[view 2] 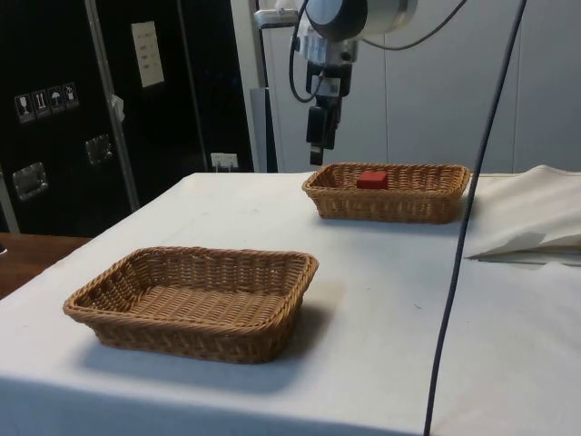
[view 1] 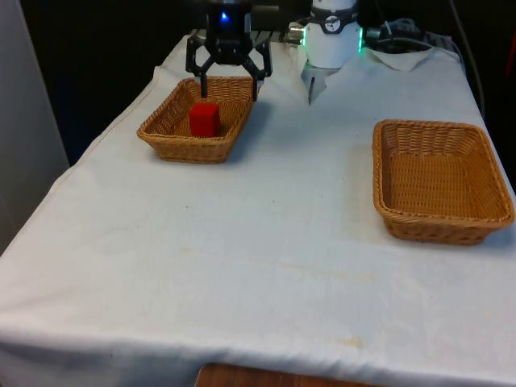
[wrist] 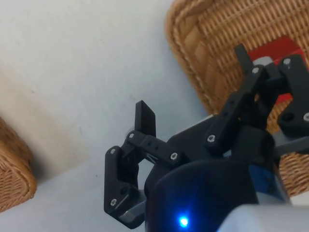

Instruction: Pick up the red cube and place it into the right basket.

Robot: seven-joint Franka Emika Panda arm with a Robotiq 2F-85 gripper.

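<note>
Clearly risky from here: could clip the woven rim of the shallow brown wicker basket on a straight descent, with the black two-finger gripper hanging over that basket's edge rather than squarely over the small red cube; one finger looks set over bare white tablecloth outside the rim in the wrist view. Might also nudge the cube sideways if lowered off-centre. Spread wide now, gripping nothing, touching nothing, well above the weave. Below and slightly off to one side, inside that basket: the cube. Well apart from the gripper, across the cloth: the second, vacant brown wicker basket, probably the target.
</note>
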